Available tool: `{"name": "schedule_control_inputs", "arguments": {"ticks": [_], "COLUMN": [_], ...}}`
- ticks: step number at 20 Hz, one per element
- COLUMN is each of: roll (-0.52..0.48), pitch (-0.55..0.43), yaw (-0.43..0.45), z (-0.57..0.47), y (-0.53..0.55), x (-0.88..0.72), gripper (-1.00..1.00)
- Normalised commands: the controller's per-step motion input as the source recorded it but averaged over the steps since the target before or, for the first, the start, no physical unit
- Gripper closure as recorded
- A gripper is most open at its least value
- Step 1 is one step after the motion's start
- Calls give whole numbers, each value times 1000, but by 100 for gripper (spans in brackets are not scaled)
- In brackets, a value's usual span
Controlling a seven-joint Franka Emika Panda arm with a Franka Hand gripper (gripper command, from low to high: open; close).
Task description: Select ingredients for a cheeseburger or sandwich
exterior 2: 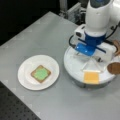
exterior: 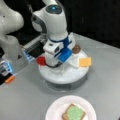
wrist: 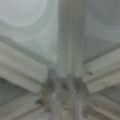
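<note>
The sandwich (exterior: 74, 112) (exterior 2: 40, 73) is a brown toast square with green lettuce on top, lying on a white plate (exterior: 53, 110) (exterior 2: 25, 68). The other ingredients lie on a white round divided tray (exterior: 62, 77) (exterior 2: 71, 63): an orange cheese square (exterior: 85, 61) (exterior 2: 91, 77), a dark brown patty (exterior: 76, 49) (exterior 2: 114, 68) and a red tomato slice (exterior: 41, 60). My gripper (exterior: 58, 67) (exterior 2: 87, 59) hangs low over the tray's middle, pointing down. The wrist view shows only the tray's white dividers (wrist: 68, 45) close up, where they meet.
The arm's base (exterior: 12, 47) stands at a front view's left, with a small orange piece (exterior: 10, 79) beside it. A grey rail (exterior: 35, 43) runs behind the tray. A dark perforated surface (exterior 2: 15, 110) borders the grey table.
</note>
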Motion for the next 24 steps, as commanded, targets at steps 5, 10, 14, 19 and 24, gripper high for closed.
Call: {"name": "schedule_control_inputs", "arguments": {"ticks": [5,10,14,19,24], "roll": [-122,-120,-122,-134,-127], "pitch": [-132,-137,-143,-162,-155], "yaw": [153,166,172,188,191], "z": [-74,-90,-89,-108,-112], "y": [-58,-62,-55,-66,-64], "x": [-176,-158,-142,-111,-98], "gripper": [-100,-100,-100,-100,-100]}}
